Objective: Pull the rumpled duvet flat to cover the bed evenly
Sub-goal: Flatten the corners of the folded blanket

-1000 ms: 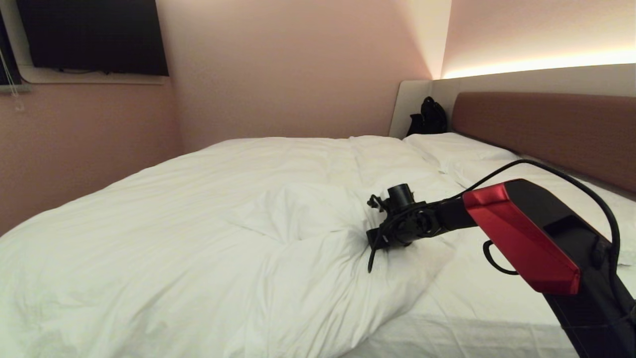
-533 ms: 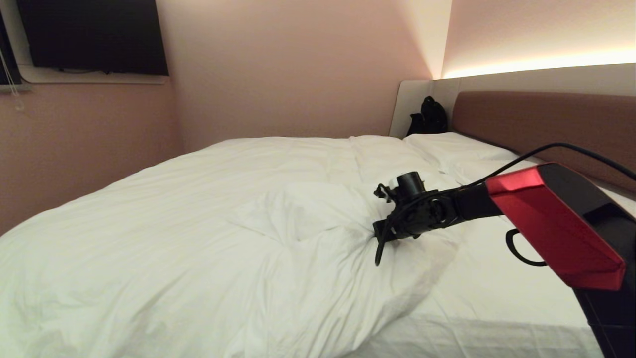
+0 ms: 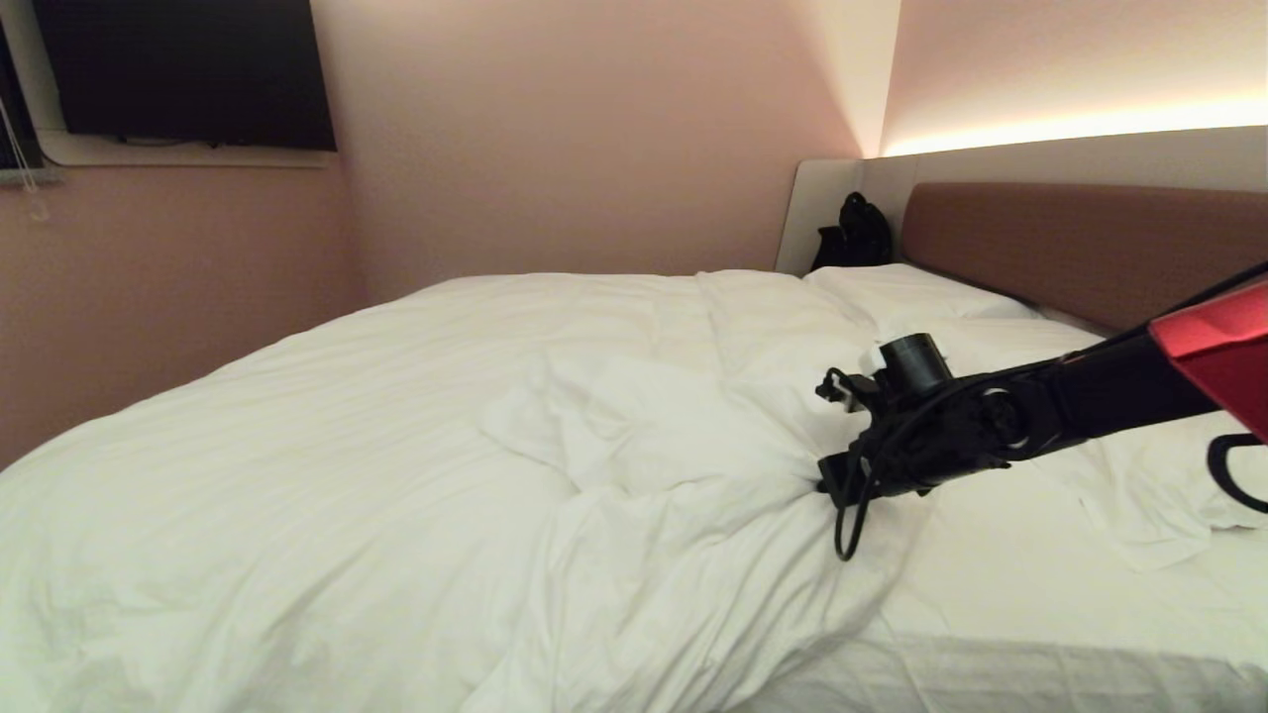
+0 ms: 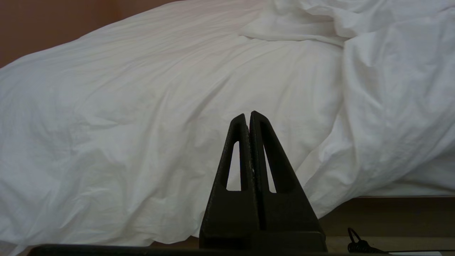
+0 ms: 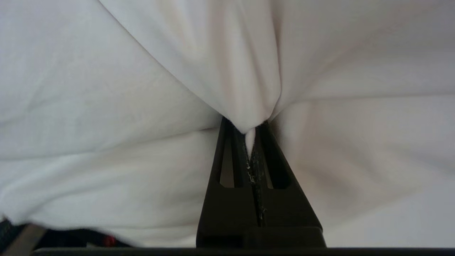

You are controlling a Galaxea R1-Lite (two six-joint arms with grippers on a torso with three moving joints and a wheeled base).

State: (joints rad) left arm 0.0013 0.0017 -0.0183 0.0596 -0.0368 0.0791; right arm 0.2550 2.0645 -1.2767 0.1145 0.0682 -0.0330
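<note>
White cotton fills most of what we see: the duvet (image 3: 416, 475) lies bunched across the bed (image 3: 1030, 634), with a raised rumple near its middle and its near edge hanging down over the side. Our right gripper (image 3: 827, 480) reaches out over the mattress, and its fingers (image 5: 233, 160) are pinched tight on a fold of the duvet; in the right wrist view a peak of cloth is drawn into the tips, with taut creases fanning away from them on both sides. Behind the fingers, toward the arm, the bare fitted sheet (image 3: 1040, 594) is exposed and the pillows (image 3: 921, 297) lie against the brownish-red headboard (image 3: 1090, 238). Ahead of the fingers the duvet spreads away toward the far side of the bed.

Our left gripper (image 4: 247, 115) hangs low beside the bed, pressed closed on nothing, its tips pointing at the draped side of the duvet without touching it. Just past those tips the cloth bulges over the mattress edge.

A dark bag (image 3: 852, 233) sits in the corner beyond the pillows, and a dark screen (image 3: 183, 74) hangs on the left wall.
</note>
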